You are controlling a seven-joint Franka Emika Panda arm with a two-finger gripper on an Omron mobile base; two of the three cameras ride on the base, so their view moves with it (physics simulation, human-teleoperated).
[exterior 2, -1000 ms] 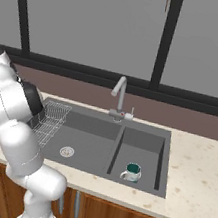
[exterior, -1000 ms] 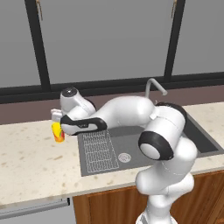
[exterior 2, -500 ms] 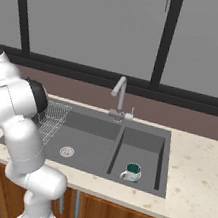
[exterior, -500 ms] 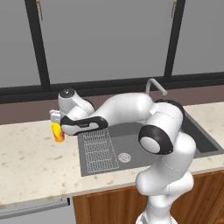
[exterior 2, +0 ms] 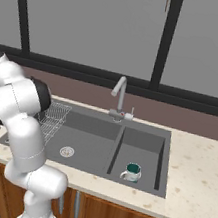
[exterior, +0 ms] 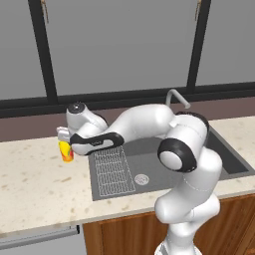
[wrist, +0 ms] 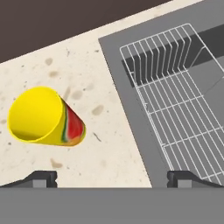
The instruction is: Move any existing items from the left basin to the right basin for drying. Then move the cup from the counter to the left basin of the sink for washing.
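You were on the second step: the gripper [wrist: 111, 177] hung above the counter [wrist: 105, 131] with its jaws spread wide, holding nothing. The cup [wrist: 46, 117] stood just beside the sink's [wrist: 131, 83] left edge; next came centring over it and descending.

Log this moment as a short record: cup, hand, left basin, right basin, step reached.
cup: upright on the counter, left of the sink
hand: open, above the cup, nothing held
left basin: no loose items, drain strainer visible
right basin: holds a green mug
step reached: cup not yet gripped
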